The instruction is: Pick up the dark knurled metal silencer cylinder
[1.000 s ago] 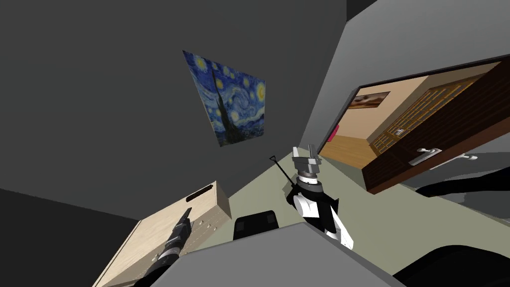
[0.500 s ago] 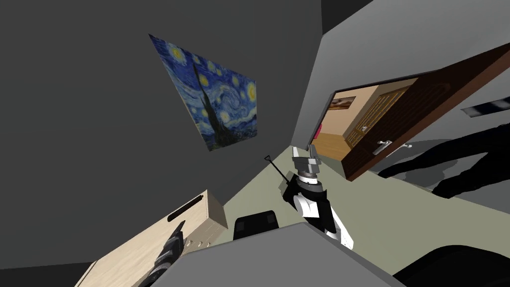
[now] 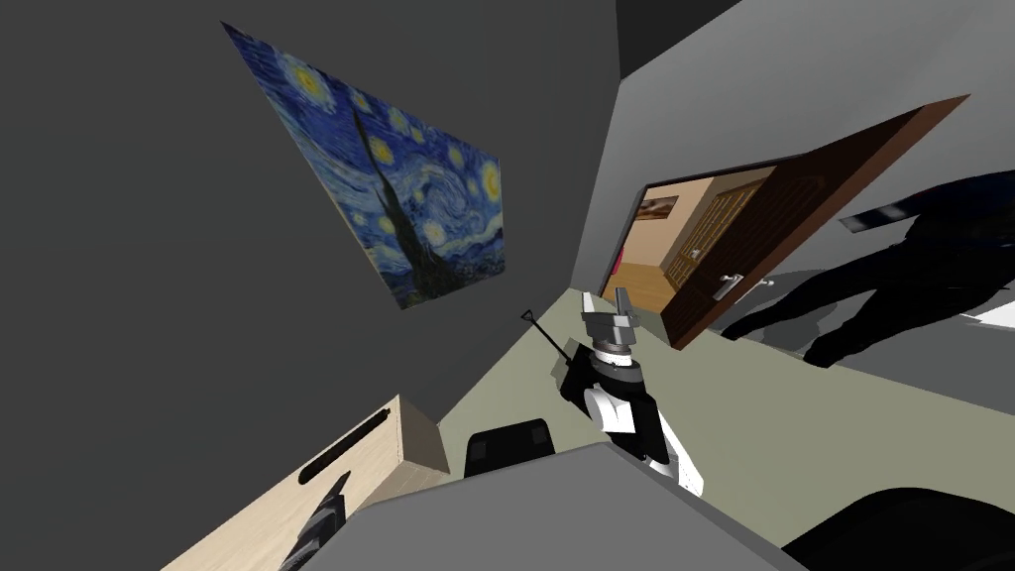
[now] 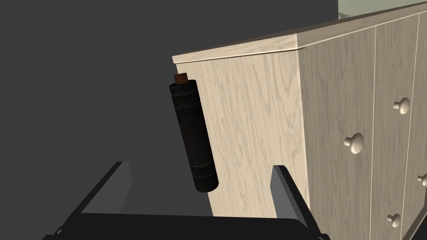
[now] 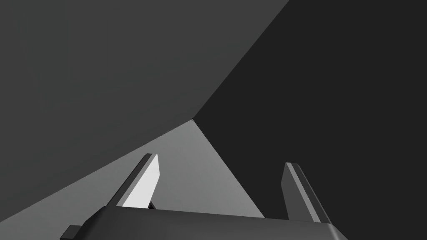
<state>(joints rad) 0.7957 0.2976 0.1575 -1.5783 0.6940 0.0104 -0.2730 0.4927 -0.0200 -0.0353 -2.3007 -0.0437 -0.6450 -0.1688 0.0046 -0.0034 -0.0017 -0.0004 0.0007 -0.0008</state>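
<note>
The room has dark grey walls (image 3: 149, 248) and a dull olive floor (image 3: 773, 416). One painting (image 3: 406, 198) of a swirling blue night sky with yellow stars hangs on the wall. To its right, one dark brown door (image 3: 793, 213) stands open on a room with tan walls and a wooden floor. A single pale wooden cabinet (image 4: 250, 125) stands against the dark wall at my left. In the left wrist view its front shows four round knobs (image 4: 353, 143).

There is one silencer (image 4: 194, 133), a black cylinder with a small reddish-brown cap at its far end. It lies flat on the cabinet's top, along the edge next to the wall.

The left gripper (image 4: 200, 166) hangs near the cabinet with its two fingers spread wide and holding nothing. The silencer lies ahead in the gap between them, clear of both. The right gripper (image 5: 222, 159) is raised in front of me over the floor, well apart from the cabinet. Its two fingers are also spread and empty.
</note>
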